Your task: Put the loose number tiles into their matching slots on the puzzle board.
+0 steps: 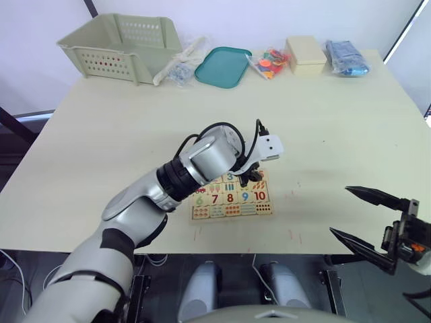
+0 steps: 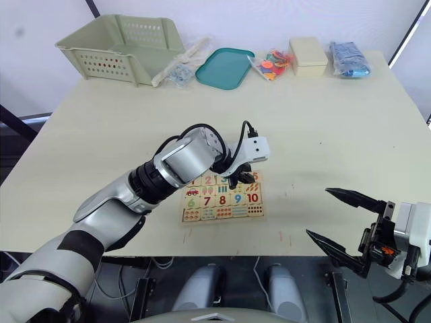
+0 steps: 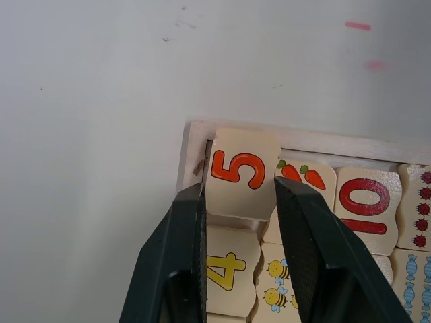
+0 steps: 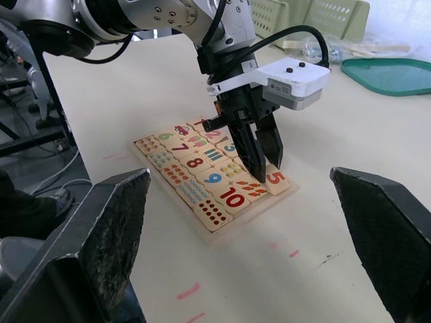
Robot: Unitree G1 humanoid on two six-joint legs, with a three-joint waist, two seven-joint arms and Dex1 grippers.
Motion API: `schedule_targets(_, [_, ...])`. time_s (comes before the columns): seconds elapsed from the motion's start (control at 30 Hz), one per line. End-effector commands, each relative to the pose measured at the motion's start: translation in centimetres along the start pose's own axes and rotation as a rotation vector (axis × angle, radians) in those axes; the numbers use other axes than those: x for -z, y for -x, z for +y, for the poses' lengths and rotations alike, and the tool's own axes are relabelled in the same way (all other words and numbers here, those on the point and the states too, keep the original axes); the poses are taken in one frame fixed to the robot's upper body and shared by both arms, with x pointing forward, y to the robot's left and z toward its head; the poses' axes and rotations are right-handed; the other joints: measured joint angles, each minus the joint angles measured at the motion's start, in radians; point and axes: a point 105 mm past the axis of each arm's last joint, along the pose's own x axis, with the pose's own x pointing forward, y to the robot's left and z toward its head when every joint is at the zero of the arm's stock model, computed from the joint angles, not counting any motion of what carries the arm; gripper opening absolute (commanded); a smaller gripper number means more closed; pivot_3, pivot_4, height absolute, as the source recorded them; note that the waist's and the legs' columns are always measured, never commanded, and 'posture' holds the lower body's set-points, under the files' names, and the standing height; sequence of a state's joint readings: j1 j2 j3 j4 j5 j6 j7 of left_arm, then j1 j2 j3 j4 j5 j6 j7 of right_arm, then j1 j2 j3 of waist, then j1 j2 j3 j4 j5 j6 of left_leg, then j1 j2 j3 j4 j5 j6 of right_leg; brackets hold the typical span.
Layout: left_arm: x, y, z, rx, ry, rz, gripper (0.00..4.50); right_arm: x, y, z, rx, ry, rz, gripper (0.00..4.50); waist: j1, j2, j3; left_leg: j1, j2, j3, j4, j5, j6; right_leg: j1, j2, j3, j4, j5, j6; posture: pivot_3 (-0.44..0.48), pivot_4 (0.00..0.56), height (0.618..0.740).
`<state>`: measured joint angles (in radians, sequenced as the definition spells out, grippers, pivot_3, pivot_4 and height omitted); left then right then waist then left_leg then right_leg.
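Observation:
The puzzle board [image 1: 196, 215] lies flat near the table's front edge, its grid showing numerals 6 to 10 and counting pictures. My left gripper [image 1: 252, 176] points down at the board's far right corner, shut on the number tile 5 [image 3: 241, 171]. The tile sits at the corner slot just inside the rim [image 3: 195, 145], with the 4 tile [image 3: 229, 269] seated beside it. The right wrist view shows the 5 tile [image 4: 275, 177] low on the board under the left gripper [image 4: 259, 158]. My right gripper [image 1: 357, 215] hangs open with its fingers over the table's front right part, holding nothing.
Along the far edge stand a green basket [image 1: 121, 40], a clear bag [image 1: 178, 67], a teal tray [image 1: 223, 66], a heap of bright plastic pieces [image 1: 269, 62], a cream box [image 1: 306, 54] and a blue bag [image 1: 347, 57].

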<state>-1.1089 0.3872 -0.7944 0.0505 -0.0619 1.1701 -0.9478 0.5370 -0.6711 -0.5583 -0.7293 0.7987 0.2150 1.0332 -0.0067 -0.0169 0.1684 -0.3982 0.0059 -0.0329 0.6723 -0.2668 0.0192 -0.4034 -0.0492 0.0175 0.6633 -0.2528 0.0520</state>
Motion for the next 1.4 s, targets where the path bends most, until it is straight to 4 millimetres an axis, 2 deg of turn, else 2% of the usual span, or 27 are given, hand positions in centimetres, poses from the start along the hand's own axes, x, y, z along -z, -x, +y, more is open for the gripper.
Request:
schedule_targets(0.03, [-0.7,0.4,-0.1,-0.011,-0.021,-0.030,0.98,-0.7,-0.1,0.3,-0.015,0.028,-0.015,4.50,0.000,0.000,0.000,0.000,0.000,0.000,0.000,0.000,0.000,0.000,0.000,0.000,0.000,0.000,0.000,0.000,0.150,0.740])
schedule_targets(0.77, [-1.0,0.4,-0.2,-0.010,-0.016,-0.039,0.98,-0.7,-0.2,0.2,-0.018,0.026,-0.014,4.50,0.000,0.000,0.000,0.000,0.000,0.000,0.000,0.000,0.000,0.000,0.000,0.000,0.000,0.000,0.000,0.000,0.150,0.740])
schedule_targets(0.83, [-1.0,0.4,-0.1,-0.010,-0.016,-0.039,2.01,-0.7,-0.2,0.2,-0.018,0.026,-0.014,4.50,0.000,0.000,0.000,0.000,0.000,0.000,0.000,0.000,0.000,0.000,0.000,0.000,0.000,0.000,0.000,0.000,0.150,0.740])
schedule_targets(0.87, [-1.0,0.4,-0.1,-0.010,-0.015,-0.039,2.29,-0.7,-0.2,0.2,-0.018,0.026,-0.014,4.50,0.000,0.000,0.000,0.000,0.000,0.000,0.000,0.000,0.000,0.000,0.000,0.000,0.000,0.000,0.000,0.000,0.150,0.740])
schedule_targets(0.9, [-1.0,0.4,-0.1,-0.010,-0.015,-0.039,2.90,-0.7,-0.2,0.2,-0.018,0.025,-0.014,4.50,0.000,0.000,0.000,0.000,0.000,0.000,0.000,0.000,0.000,0.000,0.000,0.000,0.000,0.000,0.000,0.000,0.150,0.740])
schedule_targets(0.93, [-1.0,0.4,-0.1,-0.010,-0.014,-0.040,3.16,-0.7,-0.2,0.2,-0.018,0.025,-0.014,4.50,0.000,0.000,0.000,0.000,0.000,0.000,0.000,0.000,0.000,0.000,0.000,0.000,0.000,0.000,0.000,0.000,0.150,0.740])
schedule_targets(1.03, [-1.0,0.5,0.0,-0.012,-0.013,-0.041,4.41,-0.6,-0.2,0.2,-0.019,0.024,-0.013,4.50,0.000,0.000,0.000,0.000,0.000,0.000,0.000,0.000,0.000,0.000,0.000,0.000,0.000,0.000,0.000,0.000,0.150,0.740])
schedule_targets(1.17, [-1.1,1.5,0.7,-0.028,0.001,-0.058,4.47,-0.7,-0.2,0.3,-0.020,0.024,-0.015,4.50,0.000,0.000,0.000,0.000,0.000,0.000,0.000,0.000,0.000,0.000,0.000,0.000,0.000,0.000,0.000,0.000,0.150,0.740])
schedule_targets(1.33, [-2.2,4.6,1.9,-0.012,0.036,-0.212,4.47,-0.7,-0.6,0.0,0.001,0.014,-0.032,4.50,-0.004,0.000,0.000,0.000,0.000,0.000,0.000,0.000,0.000,0.000,0.000,0.000,0.000,0.000,0.000,0.000,0.150,0.740])
schedule_targets(1.4, [-2.1,5.8,2.1,-0.003,0.032,-0.254,4.47,-0.7,-0.9,-0.1,0.006,0.002,-0.042,4.50,-0.004,0.000,0.000,0.000,0.000,0.000,0.000,0.000,0.000,0.000,0.000,0.000,0.000,0.000,0.000,0.000,0.150,0.740])
